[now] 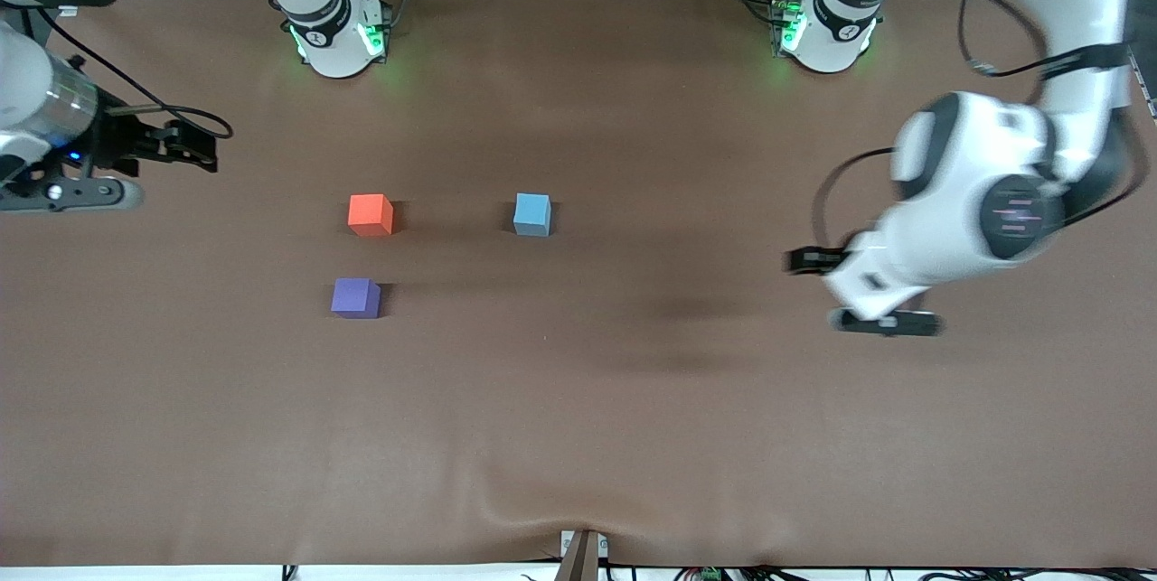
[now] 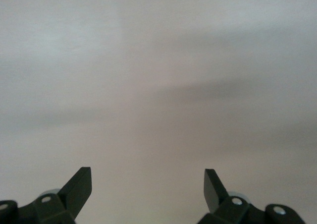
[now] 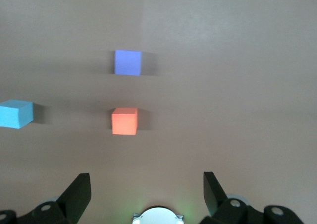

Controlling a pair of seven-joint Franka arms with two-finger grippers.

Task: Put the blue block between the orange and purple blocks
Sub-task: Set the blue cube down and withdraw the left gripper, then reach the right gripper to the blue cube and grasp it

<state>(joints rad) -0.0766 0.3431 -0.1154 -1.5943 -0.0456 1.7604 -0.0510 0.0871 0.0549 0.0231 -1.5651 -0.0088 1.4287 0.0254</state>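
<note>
The blue block [image 1: 532, 213] sits on the brown table, level with the orange block [image 1: 371, 214] and toward the left arm's end from it. The purple block [image 1: 355, 297] lies nearer the front camera than the orange one, with a gap of about one cube between them. The right wrist view shows the orange block [image 3: 124, 121], the purple block [image 3: 128, 62] and the blue block [image 3: 16, 113]. My right gripper [image 1: 203, 147] [image 3: 147, 182] is open and empty, up at the right arm's end. My left gripper [image 1: 797, 261] [image 2: 147, 177] is open and empty over bare table.
The brown table cover [image 1: 578, 418] has a small wrinkle at its front edge. The two arm bases [image 1: 336, 34] [image 1: 824, 28] stand along the back edge. The right arm's base [image 3: 157, 215] shows between the fingers in the right wrist view.
</note>
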